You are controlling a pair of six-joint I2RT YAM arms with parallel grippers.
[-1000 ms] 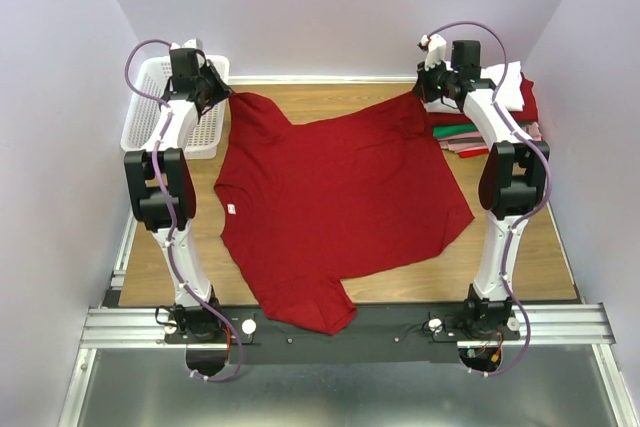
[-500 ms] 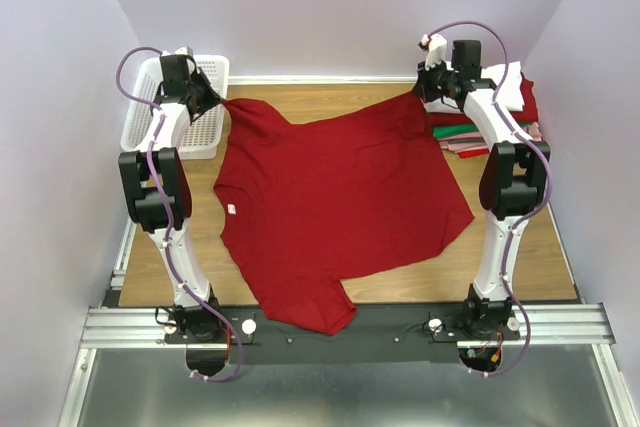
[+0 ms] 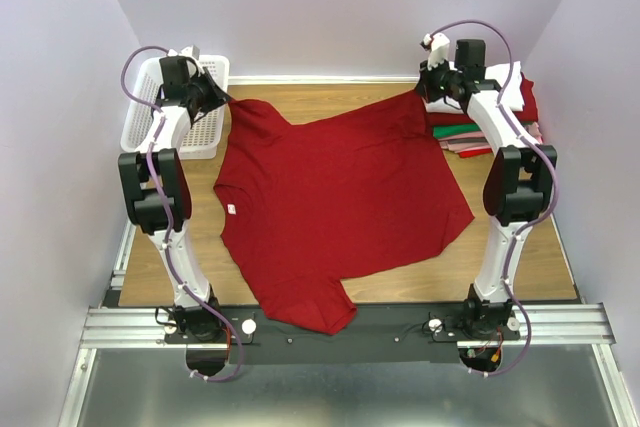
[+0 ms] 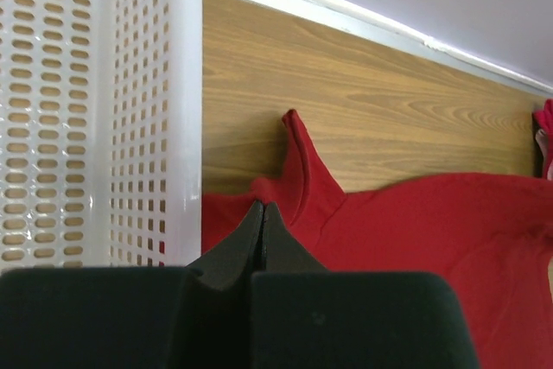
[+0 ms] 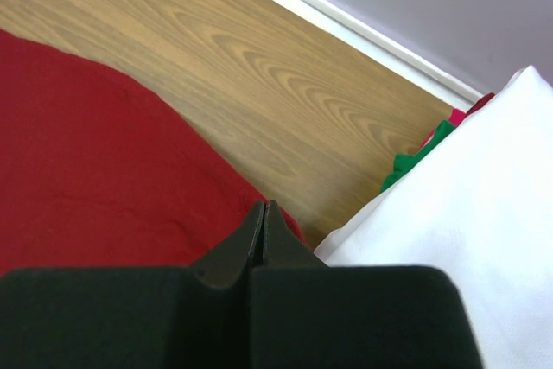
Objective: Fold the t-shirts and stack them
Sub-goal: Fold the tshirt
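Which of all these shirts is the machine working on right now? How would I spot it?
Look at the wooden table. The big dark red t-shirt lies spread flat across its middle. Unlike the folded stack at the far right corner, it is unfolded, sleeves showing.

Dark red t-shirt (image 3: 340, 207): large, plain, short-sleeved. Spread open and mostly flat across the middle of the worktop, turned at an angle. One corner reaches the far-left area, another the far-right; a lower corner overhangs the near edge. Small pale tag shows near its left side.

Folded t-shirts (image 3: 487, 119): stack at the far-right corner; white on top, then dark red, green, pink layers beneath.
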